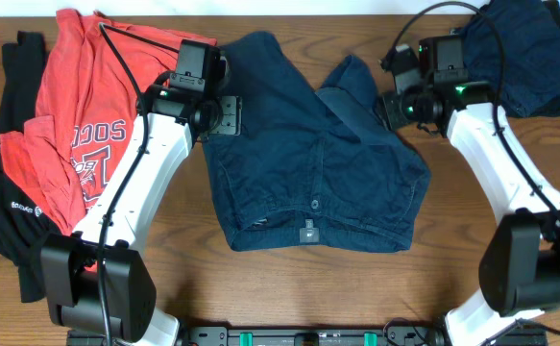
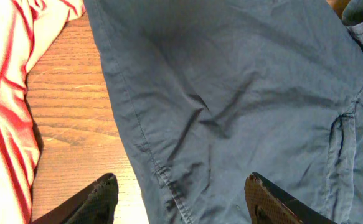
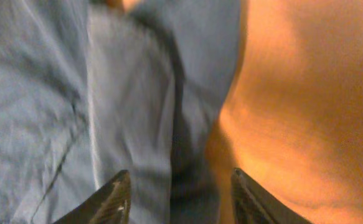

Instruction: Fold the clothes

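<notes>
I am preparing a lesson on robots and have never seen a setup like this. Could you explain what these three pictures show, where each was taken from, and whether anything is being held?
Two white robot arms stand at a wooden table. The wide picture looks down from above; the other two come from cameras on each wrist, showing that arm's own two dark fingers. Navy shorts lie spread in the middle, a red T-shirt and a black garment to one side, more dark blue cloth in the far corner. The left gripper and right gripper are both open over the edges of the shorts, holding nothing.
</notes>
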`<control>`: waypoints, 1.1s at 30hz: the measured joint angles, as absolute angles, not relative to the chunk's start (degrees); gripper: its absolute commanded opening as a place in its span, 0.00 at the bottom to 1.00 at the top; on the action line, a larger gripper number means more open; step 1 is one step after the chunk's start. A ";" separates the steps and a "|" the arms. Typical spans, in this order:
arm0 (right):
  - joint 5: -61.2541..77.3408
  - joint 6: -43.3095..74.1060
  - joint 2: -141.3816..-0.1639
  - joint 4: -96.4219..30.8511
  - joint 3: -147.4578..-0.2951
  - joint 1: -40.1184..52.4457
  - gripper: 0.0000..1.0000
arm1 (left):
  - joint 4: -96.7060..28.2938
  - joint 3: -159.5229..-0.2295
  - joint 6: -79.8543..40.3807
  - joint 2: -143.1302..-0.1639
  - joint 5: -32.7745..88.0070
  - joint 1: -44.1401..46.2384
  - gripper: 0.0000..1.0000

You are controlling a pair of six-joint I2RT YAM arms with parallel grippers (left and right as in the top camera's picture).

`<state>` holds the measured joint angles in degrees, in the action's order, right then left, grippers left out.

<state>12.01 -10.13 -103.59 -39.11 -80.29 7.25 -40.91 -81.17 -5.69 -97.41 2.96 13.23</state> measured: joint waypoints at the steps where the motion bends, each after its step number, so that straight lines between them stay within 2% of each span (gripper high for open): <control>1: 12.40 -9.76 -104.33 -41.63 -80.29 7.11 0.36 | -40.95 -81.17 -5.69 -97.41 2.96 13.23 0.68; 7: 15.16 -7.75 -106.10 -50.78 -80.18 10.26 0.37 | -40.69 -81.12 -5.69 -97.41 2.96 13.17 0.68; 12: 16.27 -7.11 -106.10 -47.62 -77.52 16.88 0.40 | -40.62 -81.10 -5.69 -97.41 2.96 12.99 0.68; 18: 16.97 -6.13 -106.10 -44.80 -74.06 21.58 0.39 | -40.66 -81.10 -5.69 -97.41 2.96 12.84 0.68; 24: 18.50 -5.39 -106.10 -44.97 -75.00 19.86 0.38 | -40.69 -81.10 -5.69 -97.41 2.96 12.84 0.68; 33: 20.73 -5.04 -103.44 -40.60 -82.37 11.38 0.39 | -40.64 -81.10 -5.69 -97.41 2.96 12.84 0.68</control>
<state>20.73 -5.04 -103.44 -40.60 -82.37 11.38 -40.64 -81.10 -5.69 -97.41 2.96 12.84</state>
